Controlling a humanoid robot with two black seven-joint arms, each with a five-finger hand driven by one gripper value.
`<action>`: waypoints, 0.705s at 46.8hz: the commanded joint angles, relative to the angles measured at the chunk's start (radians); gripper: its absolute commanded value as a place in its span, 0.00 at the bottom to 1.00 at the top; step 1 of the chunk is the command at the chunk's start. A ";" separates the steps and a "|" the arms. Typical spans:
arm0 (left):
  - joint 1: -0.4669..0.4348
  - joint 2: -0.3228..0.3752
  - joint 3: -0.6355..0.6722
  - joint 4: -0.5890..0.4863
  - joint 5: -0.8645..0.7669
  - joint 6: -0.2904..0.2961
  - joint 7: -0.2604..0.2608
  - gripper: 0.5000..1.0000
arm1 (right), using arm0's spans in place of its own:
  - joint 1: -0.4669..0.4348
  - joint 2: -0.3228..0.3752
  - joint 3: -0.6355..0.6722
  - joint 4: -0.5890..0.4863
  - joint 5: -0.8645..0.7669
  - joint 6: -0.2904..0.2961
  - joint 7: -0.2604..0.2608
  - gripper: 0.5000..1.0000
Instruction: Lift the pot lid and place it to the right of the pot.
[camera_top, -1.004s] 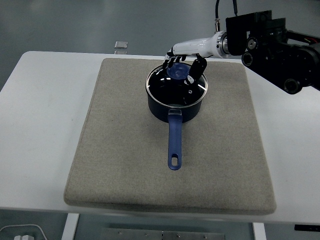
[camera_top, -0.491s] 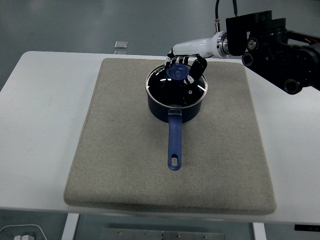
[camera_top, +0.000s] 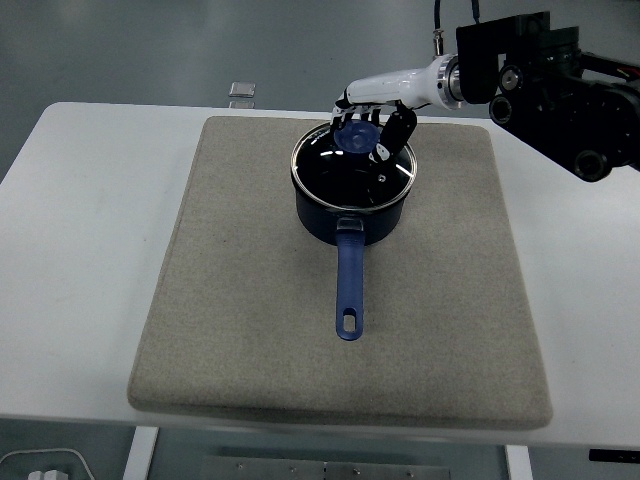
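While the grey mat (camera_top: 250, 330) carries the blue saucepan (camera_top: 350, 200), its glass lid (camera_top: 345, 172) sits on the rim. Over the lid's far side, the right hand (camera_top: 372, 125) curls its fingers (camera_top: 400, 128) around the blue knob (camera_top: 356, 138). Grasping step; a straight lift seems next.

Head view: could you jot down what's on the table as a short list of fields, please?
surface: white table with a grey mat on it
pot: dark blue pot on the mat, long blue handle pointing to the near edge
lid: glass lid with blue knob, on the pot
right hand: right hand curled around the knob
left arm: not in view
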 joint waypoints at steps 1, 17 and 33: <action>0.000 0.000 0.000 0.000 -0.001 0.000 0.000 1.00 | 0.007 -0.004 0.001 0.000 0.008 0.011 -0.002 0.21; 0.000 0.000 0.000 0.000 0.000 0.000 0.000 1.00 | 0.024 -0.078 0.004 0.000 0.031 0.024 0.000 0.08; 0.000 0.000 0.000 0.000 0.000 0.000 0.000 1.00 | 0.026 -0.164 0.002 -0.002 0.033 0.025 0.000 0.00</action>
